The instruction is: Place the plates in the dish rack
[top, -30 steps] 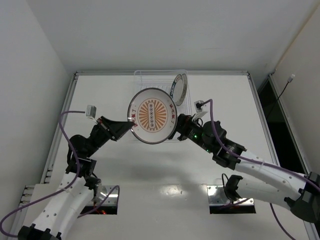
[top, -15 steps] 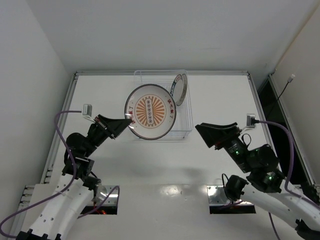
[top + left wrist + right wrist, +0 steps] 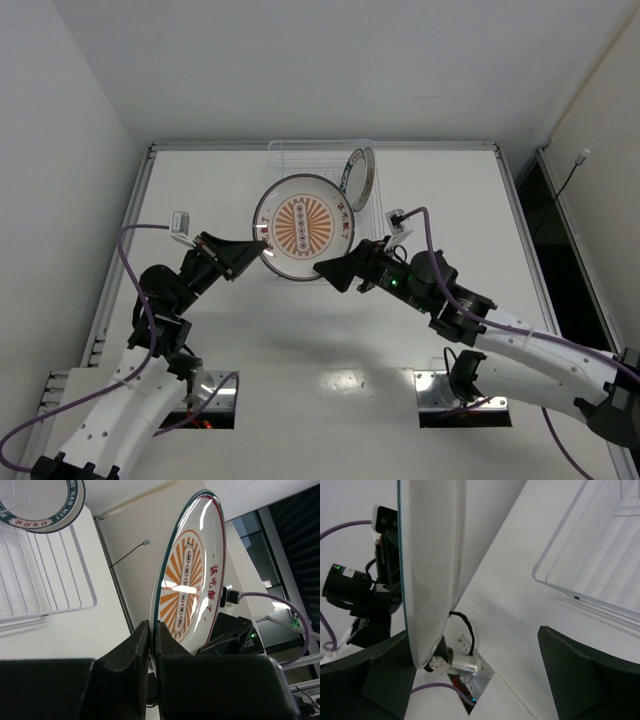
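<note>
Near the clear slotted dish rack (image 3: 300, 152) holding a teal-rimmed plate (image 3: 361, 178), perhaps two, left claw (image 3: 262, 246) pinches an orange-patterned plate (image 3: 304, 226); right claw (image 3: 345, 268) gapes.

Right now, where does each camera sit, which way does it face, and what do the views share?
Top: fixed above and behind, looking down the table toward the dish rack; left arm, right arm, left hand and right hand show.
Left wrist: on the left arm, looking along its shut fingers up the orange plate; the right arm shows behind.
Right wrist: on the right arm, looking between its open fingers at the plate's white back.
Shared: all three show the orange plate and dish rack.
</note>
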Robot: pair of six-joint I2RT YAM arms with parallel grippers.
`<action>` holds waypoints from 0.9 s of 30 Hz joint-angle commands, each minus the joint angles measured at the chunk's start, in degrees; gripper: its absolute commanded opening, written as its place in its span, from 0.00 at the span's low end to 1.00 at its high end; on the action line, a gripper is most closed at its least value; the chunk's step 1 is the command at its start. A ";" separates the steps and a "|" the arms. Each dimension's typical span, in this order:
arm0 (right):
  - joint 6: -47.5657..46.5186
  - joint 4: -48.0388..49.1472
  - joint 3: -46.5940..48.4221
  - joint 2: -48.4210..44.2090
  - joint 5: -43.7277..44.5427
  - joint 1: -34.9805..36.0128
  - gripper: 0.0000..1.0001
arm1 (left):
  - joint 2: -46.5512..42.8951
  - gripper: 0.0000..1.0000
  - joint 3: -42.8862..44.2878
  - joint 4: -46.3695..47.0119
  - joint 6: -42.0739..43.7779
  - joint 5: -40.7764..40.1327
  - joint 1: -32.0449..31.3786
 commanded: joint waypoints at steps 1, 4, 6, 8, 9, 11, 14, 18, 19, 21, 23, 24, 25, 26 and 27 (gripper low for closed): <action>-1.15 7.52 2.59 -1.25 -1.19 0.38 0.93 | -1.46 0.00 0.78 4.46 -0.67 0.58 -0.69; -1.68 4.81 2.59 -3.80 0.47 0.38 0.93 | -1.99 0.00 0.78 3.93 -0.14 0.58 -0.69; -1.68 4.27 1.19 -6.17 1.26 -0.23 0.93 | -1.21 0.00 0.78 5.15 -0.75 0.58 -1.21; -1.68 4.27 1.18 -6.18 1.27 -0.76 0.93 | -0.51 0.00 0.78 6.73 -1.54 1.28 -1.74; -1.68 4.80 1.18 -6.18 1.88 -0.76 0.93 | -0.50 0.00 0.17 6.74 -1.55 1.28 -1.74; -2.21 5.50 3.80 -3.03 1.88 -0.76 0.89 | -0.50 0.00 0.17 6.74 -1.55 0.75 -3.66; -3.35 7.08 8.63 4.50 -2.14 -1.29 0.73 | 1.34 0.00 0.17 7.27 -0.68 0.05 -5.34; -4.76 3.25 15.05 10.33 -2.43 -1.29 0.26 | 1.96 0.00 4.03 0.44 4.86 0.85 -5.96; -6.50 1.13 18.03 10.86 -1.73 -1.29 0.16 | 1.35 0.00 4.99 -4.55 6.44 -0.03 -5.96; -9.48 -7.82 23.99 12.36 1.78 -1.29 0.00 | 1.35 0.18 9.38 -10.54 12.67 -2.58 -5.34; -11.60 -14.94 28.58 13.67 7.75 -1.29 0.00 | 3.54 0.43 13.33 -21.43 18.11 -4.77 -5.34; -12.31 -18.37 30.78 14.46 10.12 -1.29 0.00 | 4.59 0.68 18.05 -25.91 23.28 -6.70 -5.34; -12.93 -24.93 35.33 16.39 15.71 -1.29 0.00 | 6.95 0.74 20.36 -35.09 25.33 -12.46 -5.34; -13.71 -28.30 37.89 17.80 18.99 -1.29 0.00 | 8.02 0.79 22.65 -39.62 28.66 -16.43 -5.34; -13.72 -31.81 43.66 19.46 22.59 -1.29 0.00 | 8.90 0.84 26.50 -43.41 30.25 -20.56 -5.34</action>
